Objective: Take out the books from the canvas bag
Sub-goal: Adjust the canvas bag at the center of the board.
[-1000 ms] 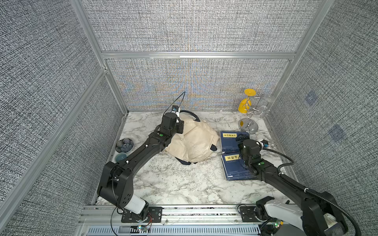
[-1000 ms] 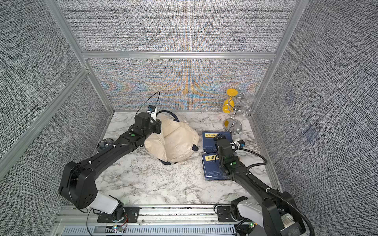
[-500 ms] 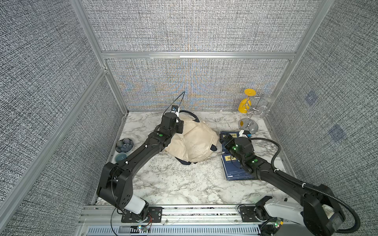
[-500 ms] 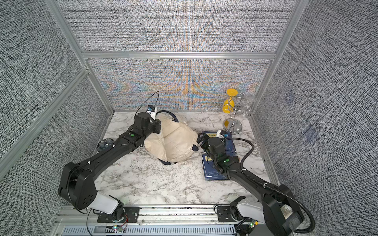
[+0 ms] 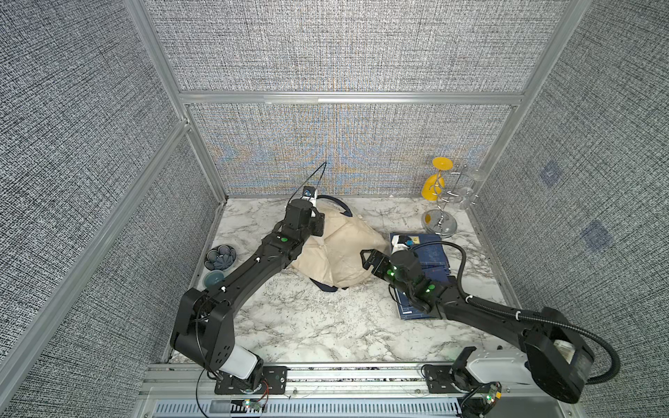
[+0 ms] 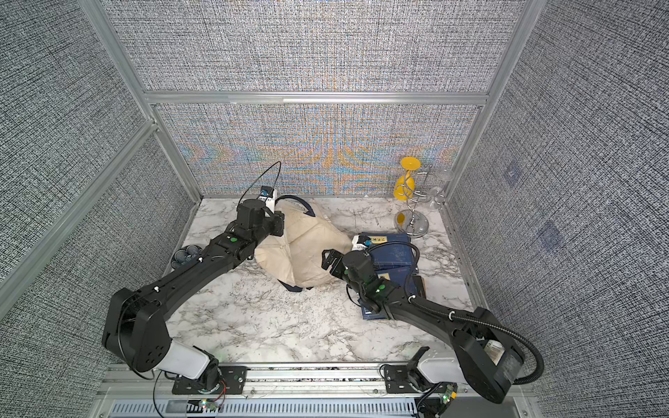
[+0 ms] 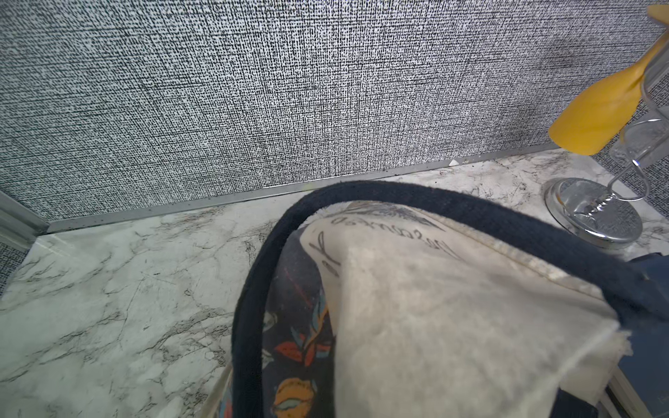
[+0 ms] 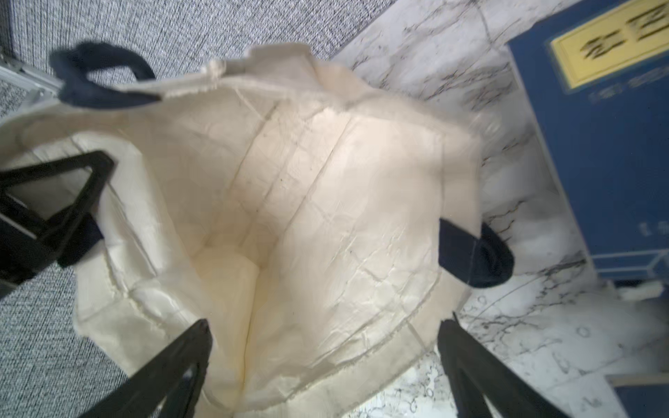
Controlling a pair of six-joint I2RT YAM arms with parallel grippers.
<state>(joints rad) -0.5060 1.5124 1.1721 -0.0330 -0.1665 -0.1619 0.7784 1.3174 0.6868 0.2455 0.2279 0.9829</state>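
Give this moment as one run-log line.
left gripper: shut on canvas bag | right gripper: open at bag mouth | books: on table

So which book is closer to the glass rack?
The far book, by the rack's chrome base; the near book lies partly under the right arm.

Both top views bright, evenly lit from overhead, with soft short shadows under arms on table. Rainbow moiré bands on back wall. Wall panels bow toward frame edges, wide-lens distortion. Left wrist view crisp, with glare on chrome stand base. Right wrist view smeared with blur: bag interior washed out, book label soft.
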